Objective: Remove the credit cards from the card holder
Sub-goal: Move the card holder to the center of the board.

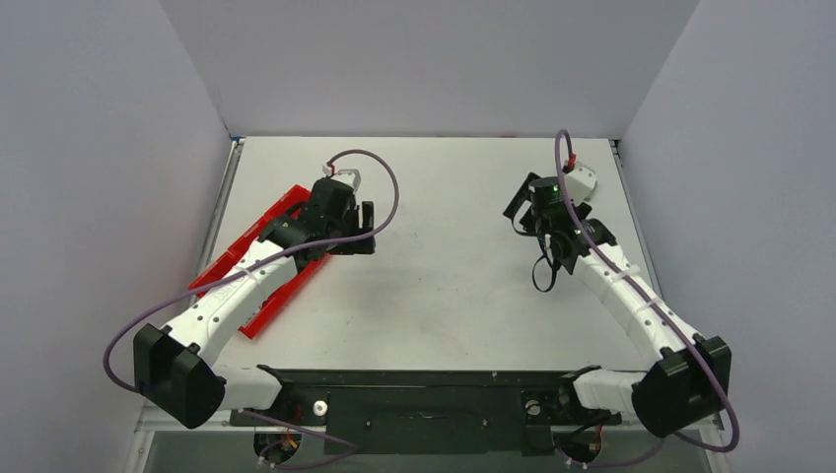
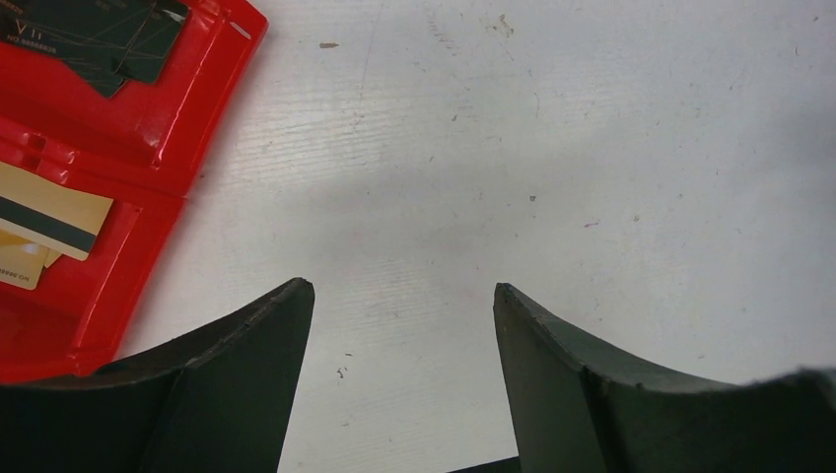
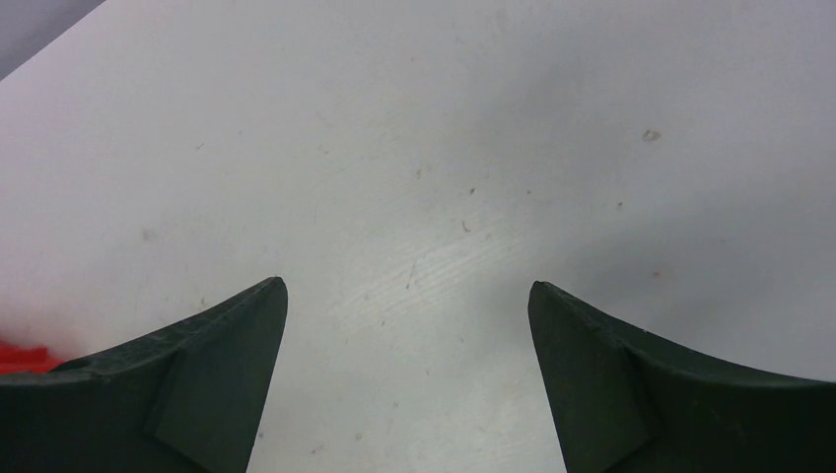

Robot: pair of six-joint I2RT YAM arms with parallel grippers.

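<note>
My left gripper (image 2: 404, 288) is open and empty over bare table, just right of the long red tray (image 2: 158, 138). In the tray's near compartment lies a tan card with a dark stripe (image 2: 49, 222), over a yellow-gold card (image 2: 18, 264). A dark greenish flat piece with pale lettering (image 2: 99, 39) lies in the far compartment; I cannot tell if it is a card or the holder. No bluish card shows. In the top view the left gripper (image 1: 367, 232) is at the tray's far right end. My right gripper (image 3: 407, 284) is open and empty over bare table, far right (image 1: 521, 212).
The red tray (image 1: 258, 296) runs diagonally along the table's left side under my left arm, and a sliver of it shows in the right wrist view (image 3: 15, 355). Grey walls enclose the white table (image 1: 444, 276) on the left, back and right.
</note>
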